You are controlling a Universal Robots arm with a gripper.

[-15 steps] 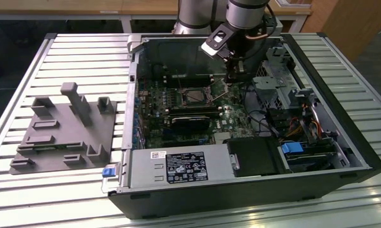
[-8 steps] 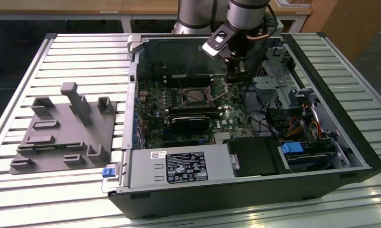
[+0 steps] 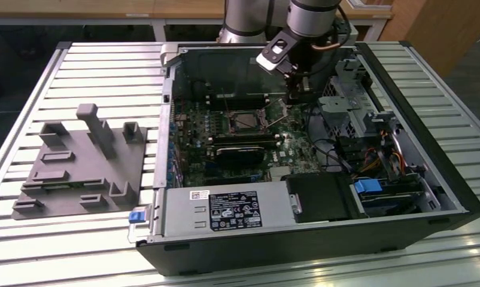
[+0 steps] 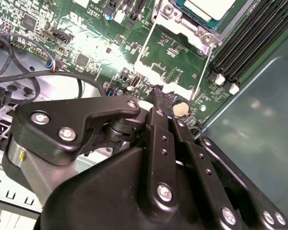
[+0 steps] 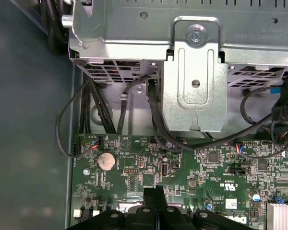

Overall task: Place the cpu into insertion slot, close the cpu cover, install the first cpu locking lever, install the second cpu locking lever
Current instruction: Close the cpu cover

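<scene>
Claw [image 5: 155,191] pinched shut, nothing in it, and low over the green board [image 5: 134,177] near the coin cell [image 5: 106,161]. I see the cpu [image 4: 209,5] seated in the insertion slot [image 3: 244,122], near the claw. Two lever rods [image 4: 146,40] angle away from the socket.
</scene>
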